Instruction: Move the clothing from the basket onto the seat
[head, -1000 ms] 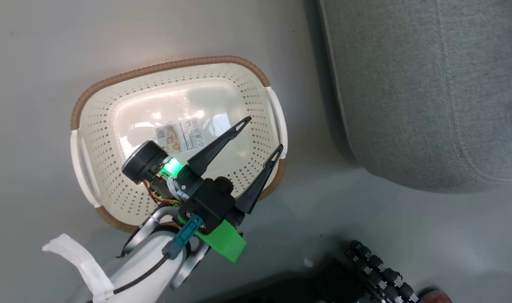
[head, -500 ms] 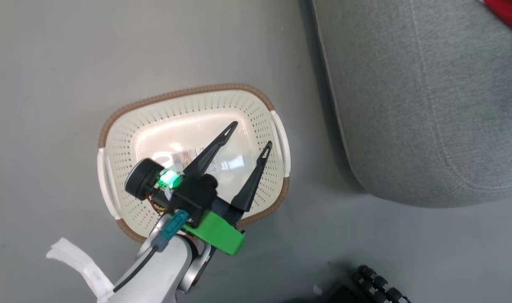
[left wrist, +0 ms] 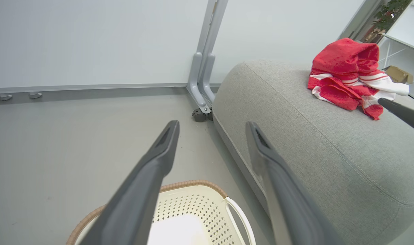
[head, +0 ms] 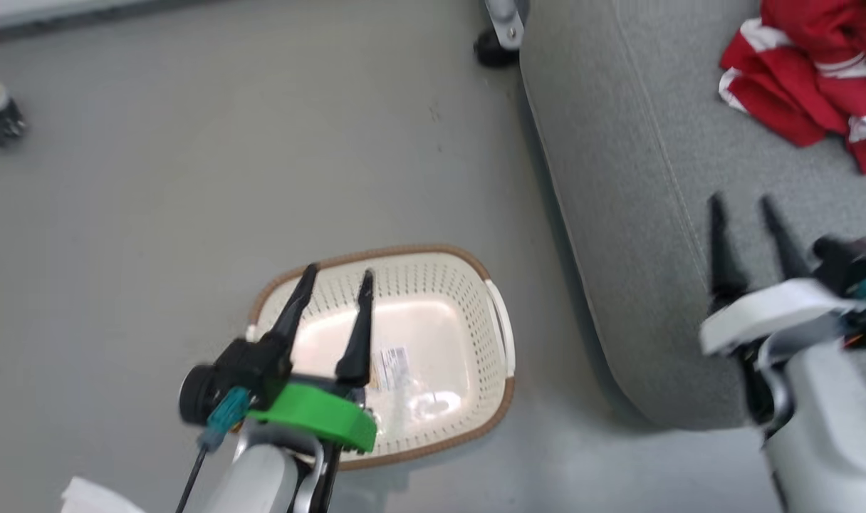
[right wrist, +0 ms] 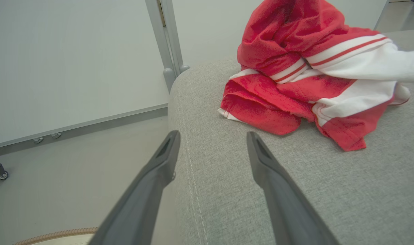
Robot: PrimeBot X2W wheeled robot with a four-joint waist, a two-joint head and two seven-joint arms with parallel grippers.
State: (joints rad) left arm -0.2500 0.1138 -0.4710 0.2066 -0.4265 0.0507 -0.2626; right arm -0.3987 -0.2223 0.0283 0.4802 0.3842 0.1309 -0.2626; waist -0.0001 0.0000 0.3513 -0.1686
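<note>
— Jaws on both arms are spread wide with nothing gripped. The left jaws hang over the cream perforated plastic laundry basket with the brown woven-look rim, and the right jaws are poised over the big grey fabric-upholstered seat cushion, near its stitched edge seam. What's left to be done here?

— Not much, it'd be judged. The bright red sports clothing with white stripe trim is bunched on the seat, just beyond the right jaws and apart from them. The basket's bottom is bare except for a sticker. So a clean pull-back is probably what's called for. The right jaws should be kept wide and drawn straight away from the pile, so no fold gets snagged and dragged toward the edge.

— And the basket?

— One last look should be given before it's called done, since part of its bottom is hidden under the left jaws.
</note>
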